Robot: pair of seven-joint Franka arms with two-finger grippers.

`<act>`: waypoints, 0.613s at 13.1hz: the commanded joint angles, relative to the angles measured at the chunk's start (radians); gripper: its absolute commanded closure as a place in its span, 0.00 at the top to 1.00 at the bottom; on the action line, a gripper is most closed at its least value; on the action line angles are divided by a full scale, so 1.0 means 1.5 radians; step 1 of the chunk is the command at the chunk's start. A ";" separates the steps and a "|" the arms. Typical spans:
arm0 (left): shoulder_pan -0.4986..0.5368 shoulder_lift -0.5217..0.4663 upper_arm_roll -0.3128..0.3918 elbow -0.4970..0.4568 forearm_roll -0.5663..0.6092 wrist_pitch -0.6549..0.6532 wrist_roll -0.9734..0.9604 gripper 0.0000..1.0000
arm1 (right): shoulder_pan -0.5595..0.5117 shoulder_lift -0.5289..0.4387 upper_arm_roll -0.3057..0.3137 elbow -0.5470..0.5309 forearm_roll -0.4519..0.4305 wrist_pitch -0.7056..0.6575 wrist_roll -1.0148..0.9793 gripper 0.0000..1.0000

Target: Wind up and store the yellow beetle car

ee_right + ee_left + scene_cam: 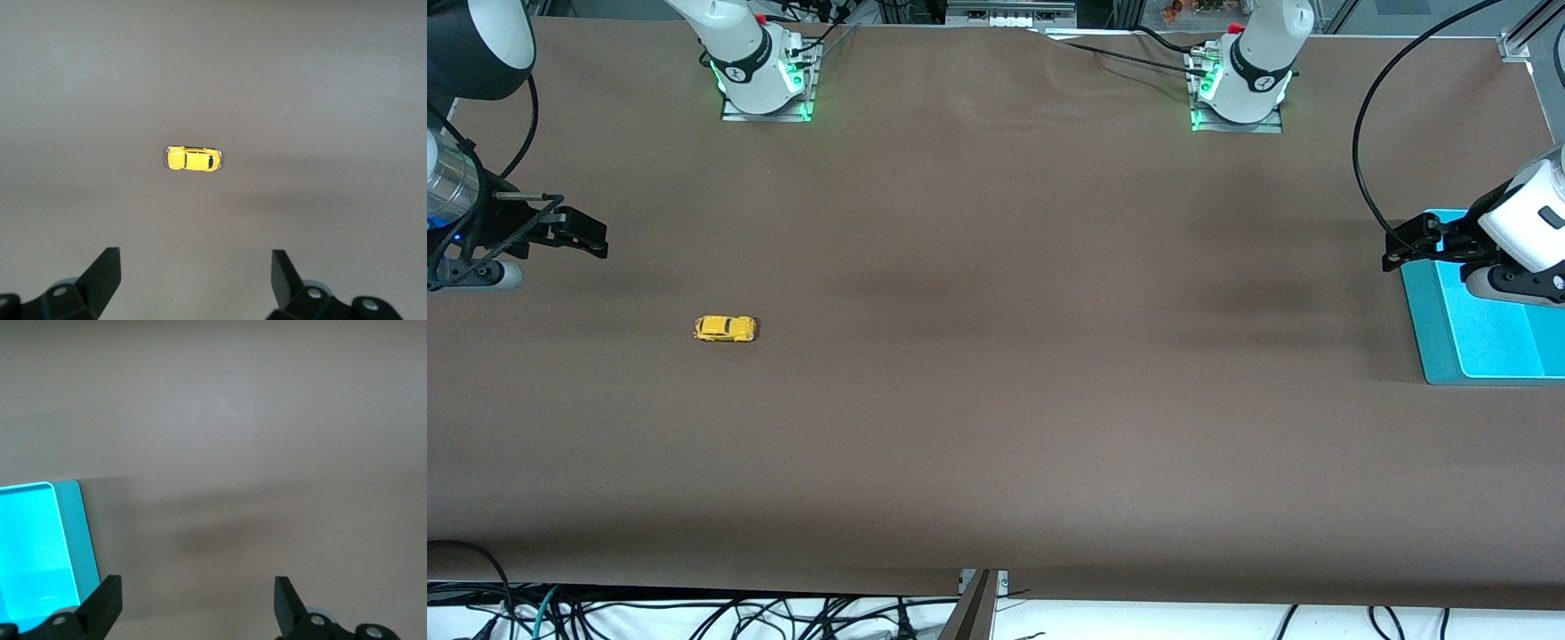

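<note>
We see a brown table point(996, 400) filling almost the whole front view, bare across its middle. The two white arm bases stand along the upper edge of that frame, the right arm's base point(760, 67) in the upper left part and the left arm's base point(1240, 80) in the upper right part, each lit green at the foot.

At the right edge of the front view lies a turquoise tray point(1436, 329), a flat shallow rectangle with a paler inner floor, at the left arm's end of the table. In the left wrist view we see one rounded corner of it point(70, 533) low in the frame.

The left gripper point(1405, 249) hangs over the tray's inner edge at the right margin of the front view, its two black fingers spread wide with nothing between them; the left wrist view point(197, 603) shows bare table in the gap. The right gripper point(587, 236) hovers over the table at the left margin of the front view, its fingers likewise spread apart and empty, as the right wrist view point(195, 277) confirms.

The yellow beetle car point(725, 328) sits on its wheels on the table in the left-centre part of the front view, alone, near the right gripper and well apart from the tray. In the right wrist view we see its roof point(193, 159) near the middle of the frame, clear of the fingers.
</note>
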 commanded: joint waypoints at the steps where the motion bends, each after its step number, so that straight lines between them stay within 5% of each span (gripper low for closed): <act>1: -0.001 0.009 -0.001 0.020 -0.007 -0.014 -0.009 1.00 | -0.004 0.000 0.002 0.000 -0.001 -0.001 0.000 1.00; 8: -0.001 0.009 -0.001 0.020 -0.008 -0.014 -0.009 1.00 | 0.015 0.052 0.011 -0.003 0.036 -0.004 0.001 1.00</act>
